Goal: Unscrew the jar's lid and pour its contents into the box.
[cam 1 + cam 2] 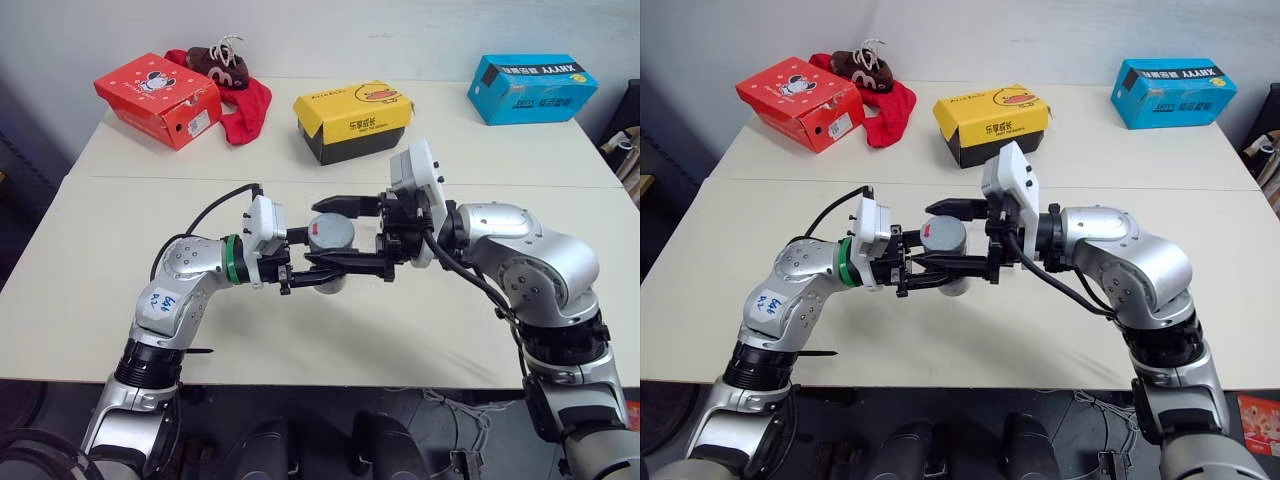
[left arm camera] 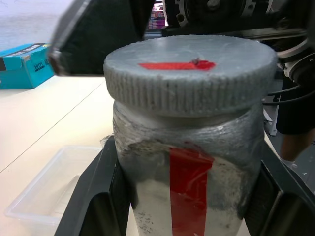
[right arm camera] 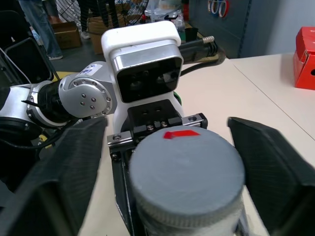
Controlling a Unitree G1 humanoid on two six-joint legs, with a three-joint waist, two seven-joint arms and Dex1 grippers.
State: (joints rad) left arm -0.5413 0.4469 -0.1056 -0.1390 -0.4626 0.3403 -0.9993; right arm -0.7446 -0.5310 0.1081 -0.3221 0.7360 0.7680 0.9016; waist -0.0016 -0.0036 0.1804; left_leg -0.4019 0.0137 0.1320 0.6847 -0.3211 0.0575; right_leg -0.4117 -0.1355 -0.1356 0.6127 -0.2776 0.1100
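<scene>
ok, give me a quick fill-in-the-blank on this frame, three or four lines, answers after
1. The left gripper is shut on the ____.
2. The grey lid is still ____ the jar.
3. The right gripper's fingers stand on either side of the ____, with a gap on each side.
4. At the table's far edge, the yellow-lidded box sits between the red box and the ____ box.

Missing words: jar; on; lid; blue

Lid [image 2: 189, 73]: matt grey plastic, ribbed rim, rough top. Jar [image 2: 192, 187]: opaque silver-grey, scuffed, glossy red strip. Box [image 2: 47, 194]: clear smooth plastic. Table [image 1: 90, 300]: matt cream. Far left: red cloth [image 1: 250, 108], glossy red shoebox [image 1: 158, 97].
</scene>
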